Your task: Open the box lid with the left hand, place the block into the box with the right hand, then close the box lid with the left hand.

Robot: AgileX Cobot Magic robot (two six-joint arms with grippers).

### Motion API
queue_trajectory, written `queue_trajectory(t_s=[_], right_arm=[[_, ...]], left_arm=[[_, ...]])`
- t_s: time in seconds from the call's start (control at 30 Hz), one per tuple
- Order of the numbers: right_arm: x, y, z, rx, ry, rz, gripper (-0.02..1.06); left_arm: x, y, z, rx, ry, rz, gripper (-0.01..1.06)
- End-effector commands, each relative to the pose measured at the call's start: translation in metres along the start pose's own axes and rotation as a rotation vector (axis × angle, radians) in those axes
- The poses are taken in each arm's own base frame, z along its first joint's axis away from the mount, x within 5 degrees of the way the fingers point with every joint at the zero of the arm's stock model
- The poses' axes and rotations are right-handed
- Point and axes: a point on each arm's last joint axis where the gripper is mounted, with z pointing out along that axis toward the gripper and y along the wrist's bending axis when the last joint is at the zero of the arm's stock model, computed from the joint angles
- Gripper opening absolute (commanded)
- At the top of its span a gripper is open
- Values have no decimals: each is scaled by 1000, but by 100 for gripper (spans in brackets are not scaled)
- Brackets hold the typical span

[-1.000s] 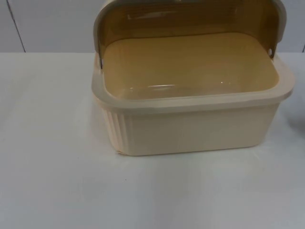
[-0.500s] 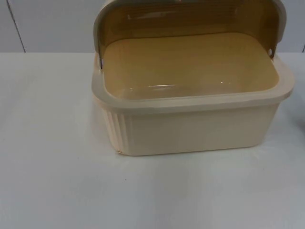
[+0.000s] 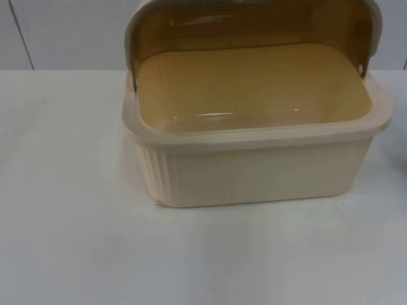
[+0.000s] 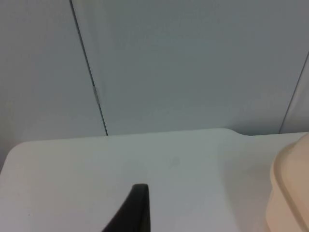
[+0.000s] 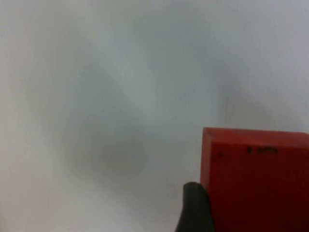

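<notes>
1. You see the cream box on the white table, long axis running across the top view, ribbed front wall facing the camera
2. Its lid stands raised at the back edge, toward the grey partition wall, leaving the tan interior exposed
3. Your red block sits against a black fingertip of the right gripper over the table; whether the gripper clamps it, you cannot tell
4. Your left gripper hovers above the table beside the box's corner, facing the wall; its finger spacing cannot be judged
</notes>
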Motion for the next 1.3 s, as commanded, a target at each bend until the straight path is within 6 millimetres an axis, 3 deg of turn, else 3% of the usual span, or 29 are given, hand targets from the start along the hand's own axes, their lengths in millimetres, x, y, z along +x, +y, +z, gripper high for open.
queue_trajectory(t_s=[0.0, 0.03, 0.1, 0.23, 0.27, 0.4, 0.43, 0.57, 0.73, 0.97, 1.07, 1.1, 1.23, 1.27], right_arm=[[-15, 1, -33, -23, -113, -69, 3], [-15, 1, -33, -23, -113, -69, 3], [-30, 0, -60, -32, -217, -112, 3], [-64, 0, -133, -77, -474, -153, 3], [-64, 0, -133, -77, -474, -153, 3], [-92, -2, -209, -121, -704, -140, 3], [-92, -2, -209, -121, -704, -140, 3], [-104, -10, -257, -99, -790, -99, 3], [-104, -15, -279, -78, -829, -146, 3], [-91, -7, -281, -202, -729, -215, 3], [-66, 7, -277, -297, -678, -336, 3], [-66, 7, -277, -297, -678, -336, 3], [-25, 26, -283, -408, -717, -431, 3], [-25, 26, -283, -408, -717, -431, 3]], left_arm=[[-2, 0, -2, -2, -13, -1, 105], [-2, 0, -2, -2, -13, -1, 105], [-2, 0, -2, -2, -13, -1, 105], [-2, 0, -2, 2, -13, -9, 105], [-2, 0, -2, 2, -13, -9, 105], [-2, -1, -2, 10, -13, -26, 105], [-2, -1, -2, 10, -13, -26, 105], [-2, -1, -2, 10, -13, -26, 105], [-2, -1, -2, 10, -13, -26, 105], [-2, -1, -2, 10, -13, -26, 105], [-2, -1, -2, 10, -13, -26, 105], [-2, -1, -2, 10, -13, -26, 105], [-2, -1, -2, 10, -13, -26, 105], [-2, -1, -2, 10, -13, -26, 105]])
